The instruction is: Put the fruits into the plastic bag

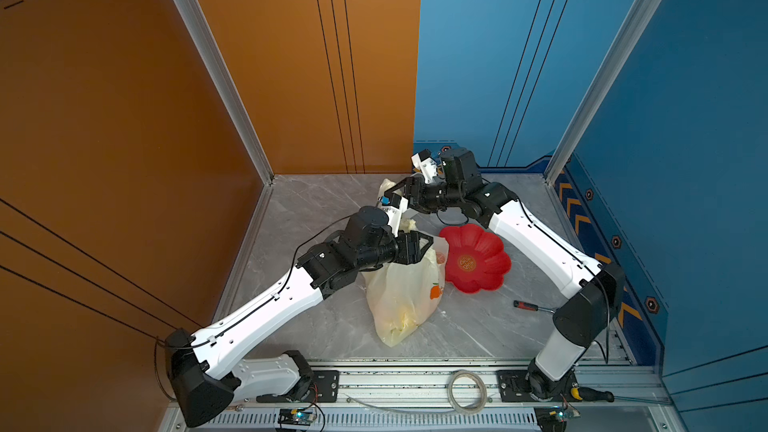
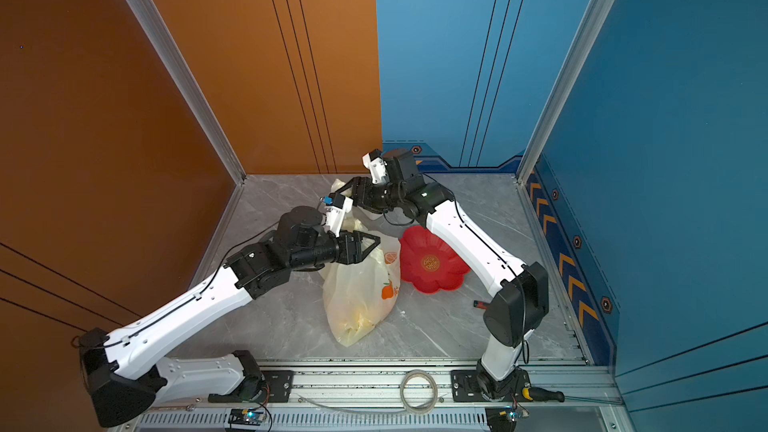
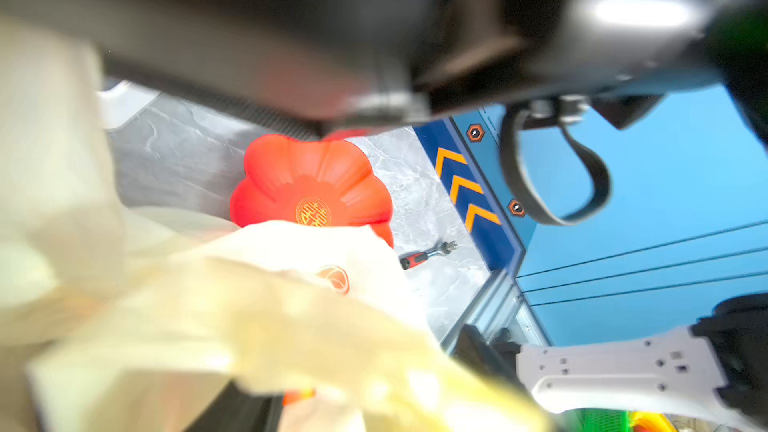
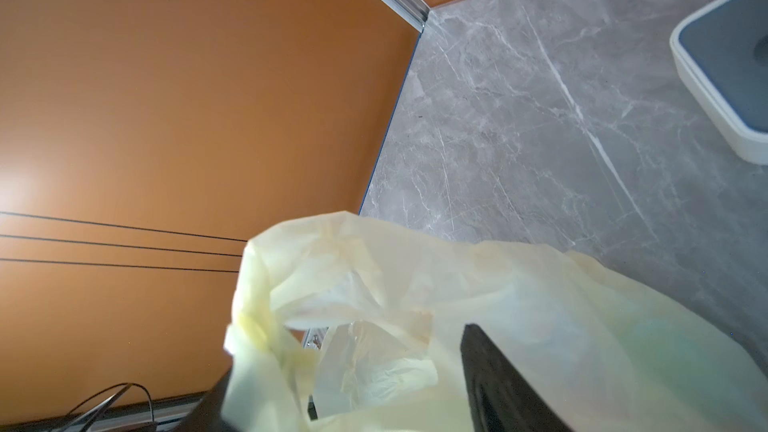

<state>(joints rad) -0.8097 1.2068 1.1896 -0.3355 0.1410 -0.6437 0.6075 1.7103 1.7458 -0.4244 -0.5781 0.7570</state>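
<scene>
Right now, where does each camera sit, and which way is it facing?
Top views, both: high over the front rail, looking down on the bag, red dish, left arm and right arm.
Left wrist: on the left arm, looking across the bag to the dish and ratchet wrench; own blurred fingers and the right arm show.
Right wrist: on the right arm, looking over the bag towards the orange wall and a white-and-grey box; own dark fingers show.
Shared: every view has the bag; top and left wrist views share the dish.
</scene>
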